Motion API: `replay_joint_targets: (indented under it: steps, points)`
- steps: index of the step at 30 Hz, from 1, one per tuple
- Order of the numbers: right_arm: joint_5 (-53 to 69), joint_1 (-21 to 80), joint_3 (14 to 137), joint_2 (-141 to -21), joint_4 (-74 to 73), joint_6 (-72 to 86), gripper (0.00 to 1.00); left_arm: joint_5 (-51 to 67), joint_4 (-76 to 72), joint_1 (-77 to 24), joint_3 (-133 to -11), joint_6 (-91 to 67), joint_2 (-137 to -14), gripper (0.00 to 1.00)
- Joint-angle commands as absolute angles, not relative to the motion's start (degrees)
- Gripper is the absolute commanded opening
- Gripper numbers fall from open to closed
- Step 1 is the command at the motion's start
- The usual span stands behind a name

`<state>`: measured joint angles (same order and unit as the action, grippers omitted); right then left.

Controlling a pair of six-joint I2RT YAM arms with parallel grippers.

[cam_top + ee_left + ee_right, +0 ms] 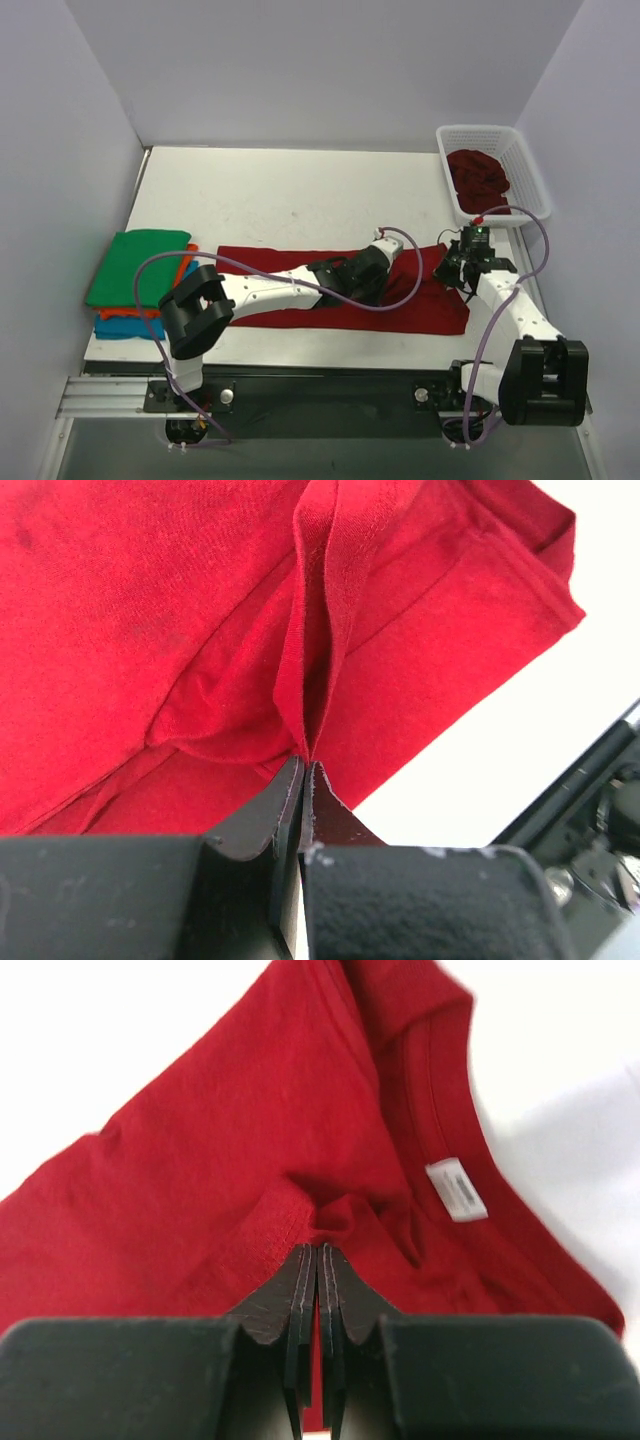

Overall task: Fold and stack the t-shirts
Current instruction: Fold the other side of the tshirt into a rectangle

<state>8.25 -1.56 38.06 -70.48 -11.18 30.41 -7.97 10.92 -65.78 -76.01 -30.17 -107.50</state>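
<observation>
While the red shirt (440, 312) lies long across the tabletop (300, 190), the left fingers (262, 818) pinch its middle and the right fingers (285, 1300) pinch its collar end, both shut tight.

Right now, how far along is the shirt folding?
Done: a folded pile of green, orange and blue shirts. In hand: the left gripper and right gripper are both shut on the dark red shirt on the table. Left: a crumpled shirt waits in the basket.
</observation>
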Motion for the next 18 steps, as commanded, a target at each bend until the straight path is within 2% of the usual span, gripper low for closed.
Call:
replay_joint_targets:
  steps: [1, 11, 18]
  points:
    - [9.0, -1.9, 35.1, -65.3, -14.9, 31.3, 0.0, -3.7, 11.5, -64.0, -75.2, -29.1, -103.4, 0.01]
    - [10.5, -1.8, 28.0, -47.9, -22.6, 34.6, 0.0, 5.0, 13.5, -59.7, -73.0, -28.4, -101.2, 0.01]
    - [12.0, -1.9, 25.5, -40.8, -27.1, 37.6, 0.0, 10.1, 14.4, -57.5, -72.4, -26.9, -102.9, 0.01]
